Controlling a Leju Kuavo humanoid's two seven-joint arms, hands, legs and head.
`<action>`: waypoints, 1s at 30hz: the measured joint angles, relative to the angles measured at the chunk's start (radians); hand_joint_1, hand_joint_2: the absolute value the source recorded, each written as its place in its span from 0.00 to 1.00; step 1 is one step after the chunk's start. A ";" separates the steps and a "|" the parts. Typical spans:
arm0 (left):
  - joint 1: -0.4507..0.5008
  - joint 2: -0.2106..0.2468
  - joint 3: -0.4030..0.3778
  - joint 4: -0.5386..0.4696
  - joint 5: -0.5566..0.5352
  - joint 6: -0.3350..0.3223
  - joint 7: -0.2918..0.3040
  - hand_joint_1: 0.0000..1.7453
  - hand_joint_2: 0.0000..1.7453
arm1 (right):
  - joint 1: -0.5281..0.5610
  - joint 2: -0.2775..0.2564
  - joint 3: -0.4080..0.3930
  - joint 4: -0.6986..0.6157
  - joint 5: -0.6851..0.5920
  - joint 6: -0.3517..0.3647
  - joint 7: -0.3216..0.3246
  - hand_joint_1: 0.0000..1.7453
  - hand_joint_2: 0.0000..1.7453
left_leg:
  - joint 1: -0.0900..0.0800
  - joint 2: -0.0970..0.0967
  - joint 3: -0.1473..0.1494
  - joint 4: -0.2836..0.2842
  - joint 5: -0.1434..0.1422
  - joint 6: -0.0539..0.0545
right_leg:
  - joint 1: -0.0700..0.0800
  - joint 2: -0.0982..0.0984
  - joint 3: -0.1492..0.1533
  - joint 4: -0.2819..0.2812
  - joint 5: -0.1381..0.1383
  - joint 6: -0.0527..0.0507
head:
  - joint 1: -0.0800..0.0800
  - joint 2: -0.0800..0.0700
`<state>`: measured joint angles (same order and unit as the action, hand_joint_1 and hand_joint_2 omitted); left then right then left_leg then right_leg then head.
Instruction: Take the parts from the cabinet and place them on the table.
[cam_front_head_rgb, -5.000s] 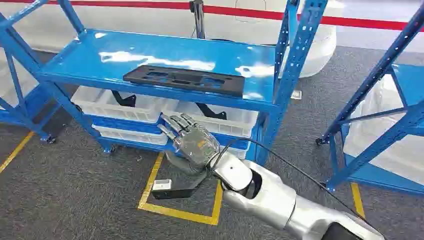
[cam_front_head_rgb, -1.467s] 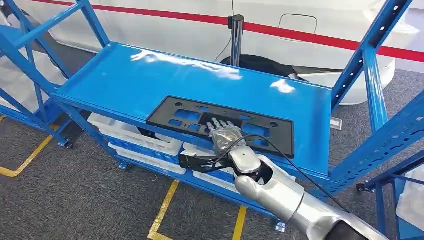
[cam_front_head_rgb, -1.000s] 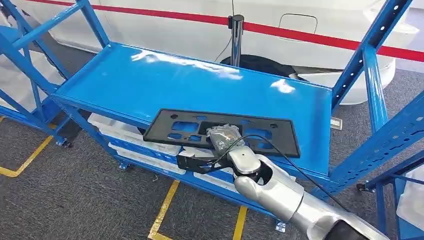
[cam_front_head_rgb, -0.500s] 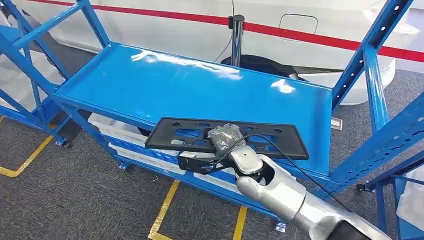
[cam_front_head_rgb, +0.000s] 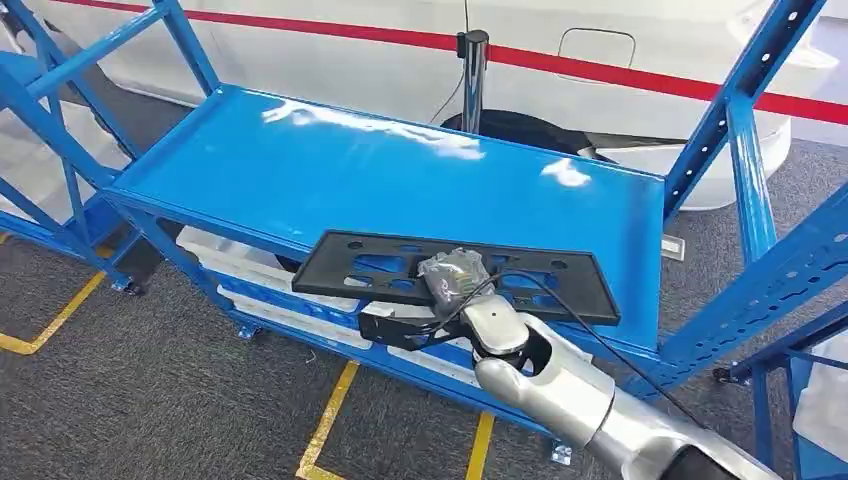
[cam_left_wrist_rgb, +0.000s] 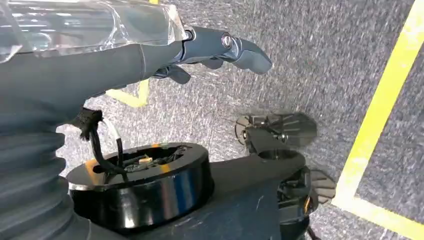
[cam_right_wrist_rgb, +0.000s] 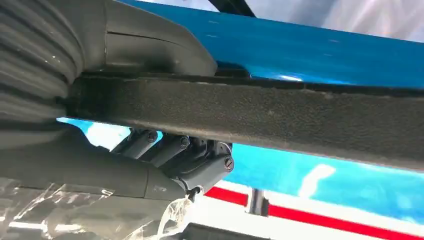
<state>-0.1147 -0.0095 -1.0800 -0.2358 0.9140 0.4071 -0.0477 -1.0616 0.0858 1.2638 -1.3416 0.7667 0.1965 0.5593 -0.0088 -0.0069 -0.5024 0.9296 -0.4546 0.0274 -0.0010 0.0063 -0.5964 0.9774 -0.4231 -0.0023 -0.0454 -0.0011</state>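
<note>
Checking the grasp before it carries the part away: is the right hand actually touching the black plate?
Touching. The right wrist view shows the right hand clamping the black plate, thumb on one face, fingers against the other.

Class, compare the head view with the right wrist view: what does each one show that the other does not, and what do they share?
Head view alone: the whole black plastic panel with its cut-outs, its front edge past the blue shelf, white bins below, and yellow floor tape.

Right wrist view alone: the thumb on one face of the panel's edge and the fingers on the other.

Shared: the right hand holding the panel, the blue shelf, and the red stripe.
</note>
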 joint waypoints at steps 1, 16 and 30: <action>0.000 0.000 -0.001 0.000 -0.003 -0.006 0.002 0.00 1.00 | 0.005 -0.002 0.000 -0.002 0.021 -0.022 -0.018 1.00 1.00 | 0.000 0.000 0.000 0.000 0.000 0.000 | 0.000 0.000 0.000 0.000 0.000 0.000 | 0.000 0.000; -0.004 0.000 -0.045 0.000 -0.071 -0.029 0.016 0.00 1.00 | 0.142 -0.037 -0.004 -0.121 0.351 -0.305 -0.214 1.00 1.00 | 0.000 0.000 0.000 0.000 0.000 0.000 | 0.000 0.000 0.000 0.000 0.000 0.000 | 0.000 0.000; -0.006 0.000 -0.063 0.000 -0.073 -0.068 -0.018 0.00 1.00 | 0.162 -0.077 -0.004 -0.203 0.416 -0.279 -0.255 1.00 1.00 | -0.001 0.000 -0.001 0.004 -0.002 0.004 | -0.002 0.000 0.000 -0.001 0.001 0.001 | 0.000 0.000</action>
<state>-0.1210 -0.0099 -1.1425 -0.2358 0.8408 0.3391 -0.0656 -0.9001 0.0091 1.2600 -1.5446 1.1826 -0.0824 0.3048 -0.0101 -0.0066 -0.5034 0.9339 -0.4570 0.0310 -0.0033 0.0064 -0.5964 0.9768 -0.4224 -0.0009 -0.0454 -0.0011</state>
